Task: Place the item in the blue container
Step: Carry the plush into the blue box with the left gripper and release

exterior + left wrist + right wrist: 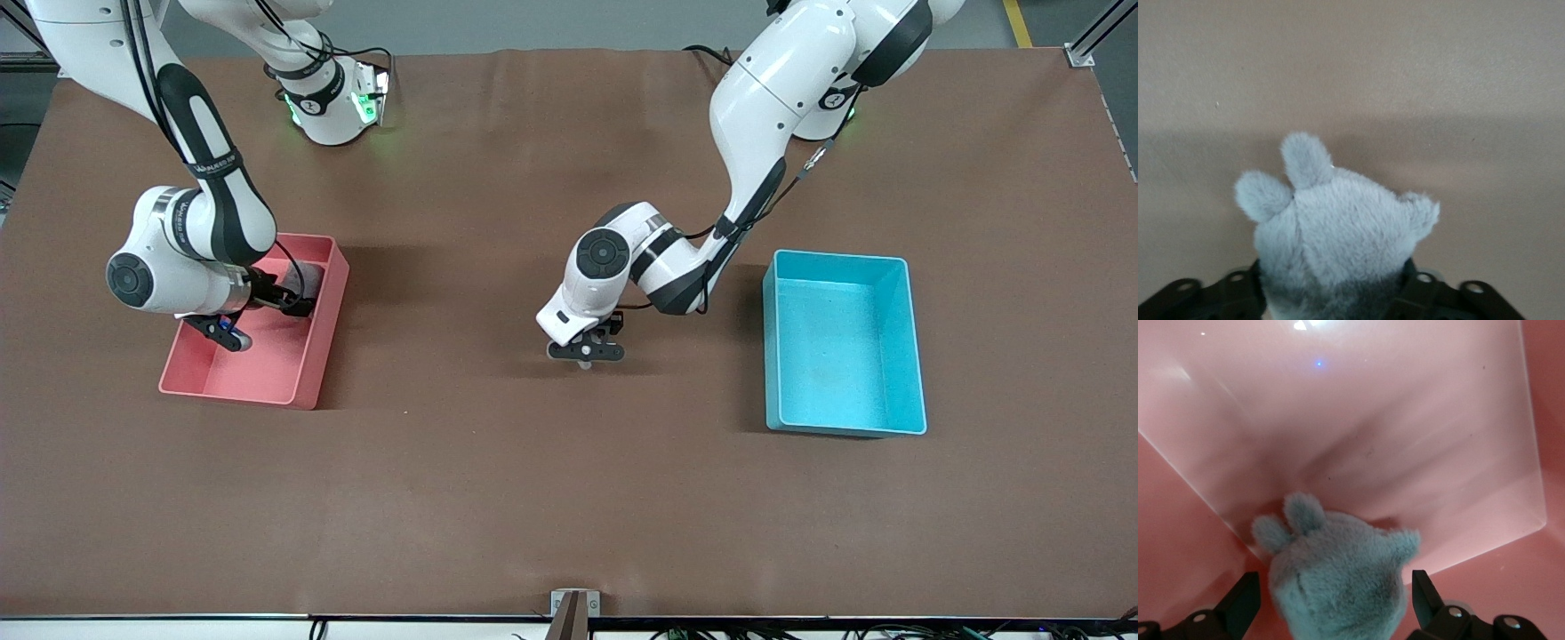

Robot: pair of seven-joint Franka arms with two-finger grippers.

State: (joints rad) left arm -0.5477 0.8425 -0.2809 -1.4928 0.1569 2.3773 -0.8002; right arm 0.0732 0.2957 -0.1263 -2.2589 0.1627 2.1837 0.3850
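Note:
My left gripper [584, 354] hangs over the middle of the table, closing on a grey plush toy [1338, 227] with two small ears; its fingers [1418, 293] are on both sides of the fur, not yet gripping. The blue container [840, 260], a cyan open bin with nothing in it, stands toward the left arm's end of the table, beside that gripper. My right gripper [222, 334] is down inside the pink bin [313, 307], open around a second grey plush toy [1338, 577], with a gap between each finger [1241, 603] and the fur.
The pink bin [1418, 420] stands toward the right arm's end of the table. Brown cloth [498, 480] covers the table. A small bracket [573, 609] sits at the table edge nearest the front camera.

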